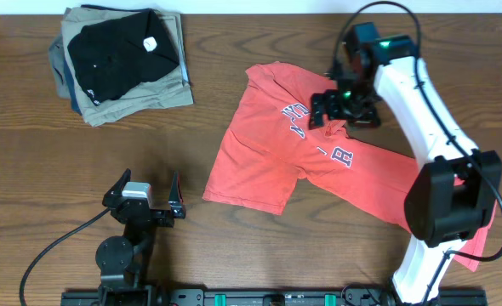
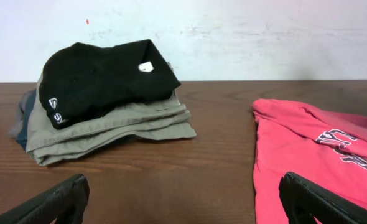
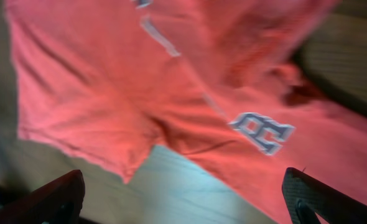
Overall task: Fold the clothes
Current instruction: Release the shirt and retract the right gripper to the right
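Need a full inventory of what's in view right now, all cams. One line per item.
red-orange short-sleeved T-shirt with white-edged dark blue block lettering: 1, red-orange, spread out and rumpled on the table, centre to right
black folded garment with a white tag: 1, black, top of the stack at the far left
khaki folded garments: number of layers unclear, khaki, under the black one
blue folded garment: 1 visible, blue, peeking out at the stack's left edge
brown wooden table: 1, brown, under everything
white wall: 1, white, behind the table
left arm: 1, black, near left edge
left pincer: 1, black, open, over bare table
right arm: 1, white and black, reaching across the shirt
right pincer: 1, black, open, above the lettering
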Robot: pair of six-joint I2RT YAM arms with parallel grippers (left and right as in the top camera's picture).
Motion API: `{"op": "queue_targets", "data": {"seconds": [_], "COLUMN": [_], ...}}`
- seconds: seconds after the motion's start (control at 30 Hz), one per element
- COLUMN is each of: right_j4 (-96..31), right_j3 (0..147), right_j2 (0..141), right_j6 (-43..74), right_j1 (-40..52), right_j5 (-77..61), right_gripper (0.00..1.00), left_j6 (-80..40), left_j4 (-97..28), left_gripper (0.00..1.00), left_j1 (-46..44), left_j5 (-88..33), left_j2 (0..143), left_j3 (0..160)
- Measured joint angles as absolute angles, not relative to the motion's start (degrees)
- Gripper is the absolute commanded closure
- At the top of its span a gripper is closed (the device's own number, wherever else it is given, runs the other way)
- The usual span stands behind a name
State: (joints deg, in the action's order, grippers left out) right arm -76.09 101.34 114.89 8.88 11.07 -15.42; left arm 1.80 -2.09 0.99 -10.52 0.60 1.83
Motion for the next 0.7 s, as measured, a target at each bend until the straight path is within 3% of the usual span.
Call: {"op": "queue_targets", "data": {"seconds": [0.63,0.67,0.7], "right_j4": [-74.7,-74.6,-74.5], "right_j3": [96.2,96.0,95.7], "right_j2": [114.9,114.9,114.9], "right_j6": [17.4,17.4,17.4], "right_j1": [2.7,2.8,2.9], "right_j5": [-4.4,-4.3,-4.3], "right_gripper": [0.01,0.03,0.13], "left_j6": [1.8,1.8,1.8], "left_j4": [-2.1,-2.1,-2.1], "left_gripper": [0.02,0.02,0.02], "left_j1": [1.0,1.0,1.0], "left_j5": [-10.5,-10.5,-10.5], "left_j2": [0.6,0.6,0.6], "left_j3": [1.8,1.8,1.8]}}
